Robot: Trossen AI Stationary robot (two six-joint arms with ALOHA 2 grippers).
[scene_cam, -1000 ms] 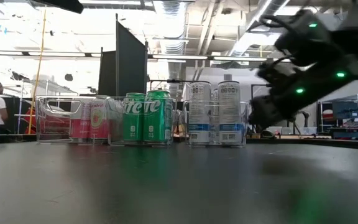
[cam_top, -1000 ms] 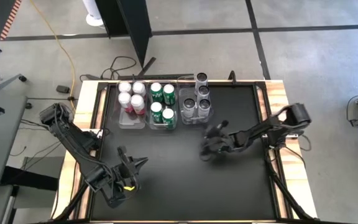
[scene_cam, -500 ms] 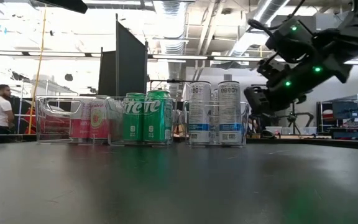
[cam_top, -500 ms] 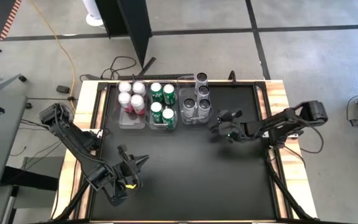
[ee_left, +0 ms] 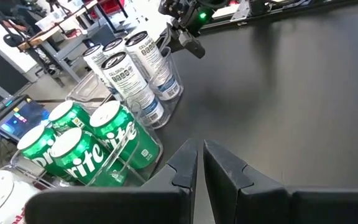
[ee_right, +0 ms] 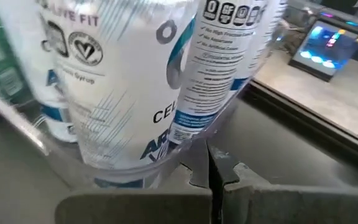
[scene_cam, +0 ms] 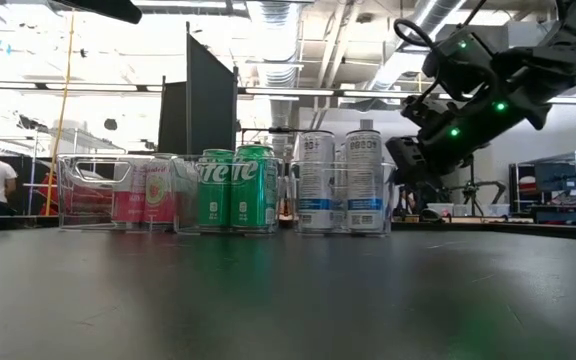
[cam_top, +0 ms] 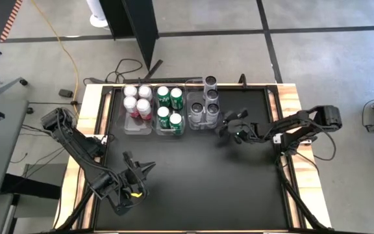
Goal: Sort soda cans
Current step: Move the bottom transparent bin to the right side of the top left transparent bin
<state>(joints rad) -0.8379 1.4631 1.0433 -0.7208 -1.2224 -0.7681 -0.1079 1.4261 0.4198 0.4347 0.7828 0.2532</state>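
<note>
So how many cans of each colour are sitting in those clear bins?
Pink cans: 4
Green cans: 4
White-and-grey cans: 4
Total: 12

Soda cans (cam_top: 169, 104) upright, sorted by colour

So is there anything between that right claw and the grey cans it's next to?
Only the bin's own clear wall. The right gripper, shut, sits right at the side of the clear bin holding the grey cans; no other object lies between them.
</note>
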